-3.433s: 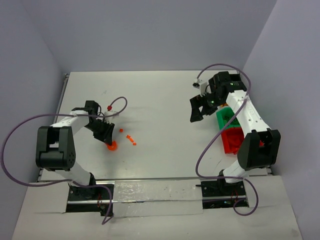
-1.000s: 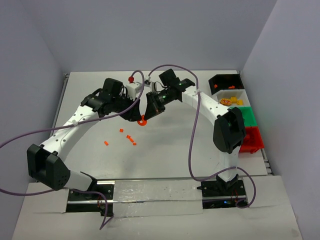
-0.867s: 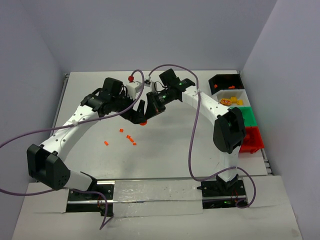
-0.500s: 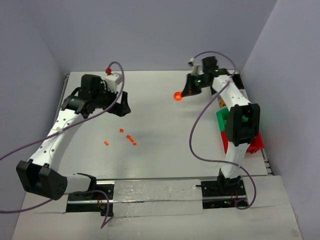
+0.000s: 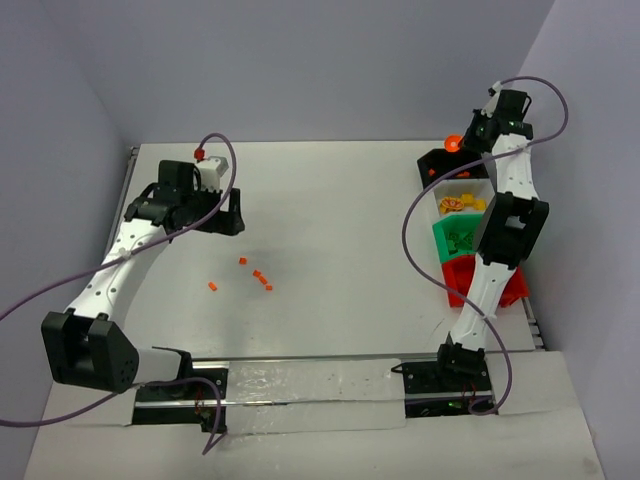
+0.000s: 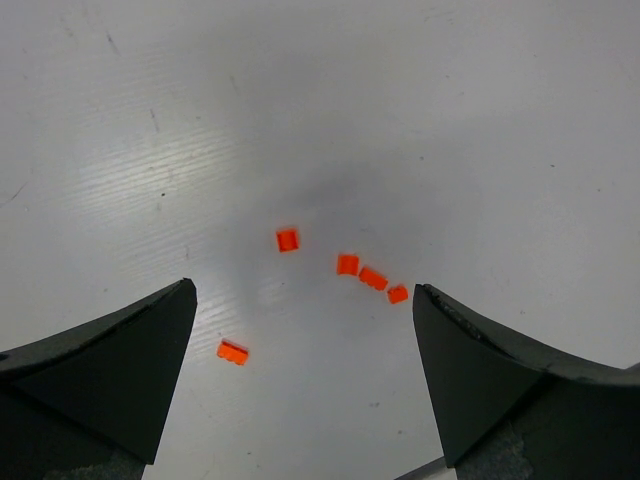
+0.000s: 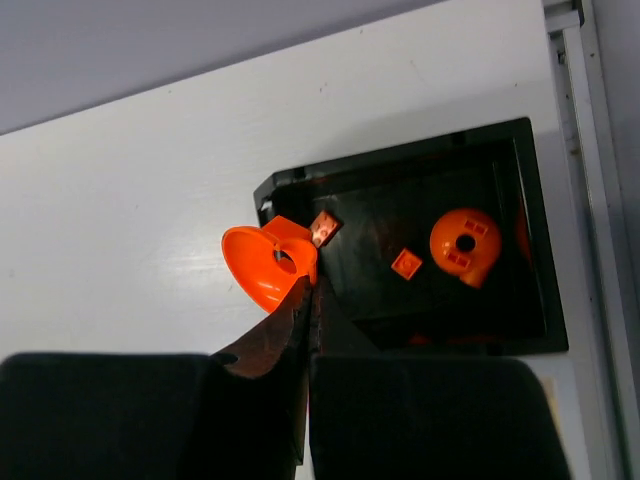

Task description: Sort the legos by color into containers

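Several small orange legos (image 5: 256, 273) lie loose on the table; the left wrist view shows them too (image 6: 347, 264), below and ahead of my left gripper (image 6: 304, 288). That gripper (image 5: 232, 212) hovers open and empty at the table's left. My right gripper (image 7: 310, 285) is shut on a round orange lego (image 7: 262, 262), held over the far-left corner of the black container (image 7: 400, 160). A round orange piece (image 7: 465, 245) and small orange bits lie inside. The overhead view shows the held lego (image 5: 452, 143) at the far right, above the containers' row (image 5: 462, 203).
The row runs black (image 5: 432, 160), white, green (image 5: 446, 240), red (image 5: 462, 290) along the right edge. Yellow bits lie in the white bin. The right arm's links stretch up over the green and red bins. Grey walls close in at the back and sides.
The right gripper took the round orange lego from the left gripper at mid-table and carried it to the black container. The left gripper opened and drew back to the left.
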Tool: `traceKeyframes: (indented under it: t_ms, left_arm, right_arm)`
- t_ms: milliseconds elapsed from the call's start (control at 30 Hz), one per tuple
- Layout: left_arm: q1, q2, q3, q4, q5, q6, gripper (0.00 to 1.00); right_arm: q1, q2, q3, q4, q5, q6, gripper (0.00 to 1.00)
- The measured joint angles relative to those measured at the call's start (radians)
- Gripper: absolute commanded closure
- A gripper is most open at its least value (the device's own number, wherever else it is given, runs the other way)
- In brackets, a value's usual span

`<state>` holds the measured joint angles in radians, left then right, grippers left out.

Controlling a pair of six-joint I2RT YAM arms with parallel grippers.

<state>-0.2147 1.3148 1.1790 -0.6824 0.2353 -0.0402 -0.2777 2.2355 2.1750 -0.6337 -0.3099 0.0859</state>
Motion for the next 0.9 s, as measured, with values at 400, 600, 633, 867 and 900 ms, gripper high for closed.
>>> traceKeyframes:
  t_ms: [400, 600, 633, 867, 900]
  left_arm:
    - [0.103, 0.011, -0.048, -0.009, -0.017, 0.053, 0.01]
    - [0.123, -0.007, -0.124, -0.017, -0.028, 0.110, 0.09]
    - [0.128, -0.011, -0.139, -0.016, -0.030, 0.122, 0.14]
    - [0.145, -0.025, -0.257, -0.028, -0.051, 0.242, 0.43]
    - [0.145, -0.025, -0.271, -0.031, -0.053, 0.258, 0.44]
  right_arm:
    - [0.012, 0.152, 0.024, 0.093, 0.122, 0.014, 0.45]
    - [0.012, 0.153, 0.023, 0.096, 0.120, 0.009, 0.32]
    - [0.012, 0.152, 0.016, 0.098, 0.114, 0.009, 0.31]
    - [0.025, 0.053, -0.112, 0.073, 0.058, 0.002, 0.25]
    - [0.030, 0.026, -0.133, 0.069, 0.050, 0.001, 0.25]
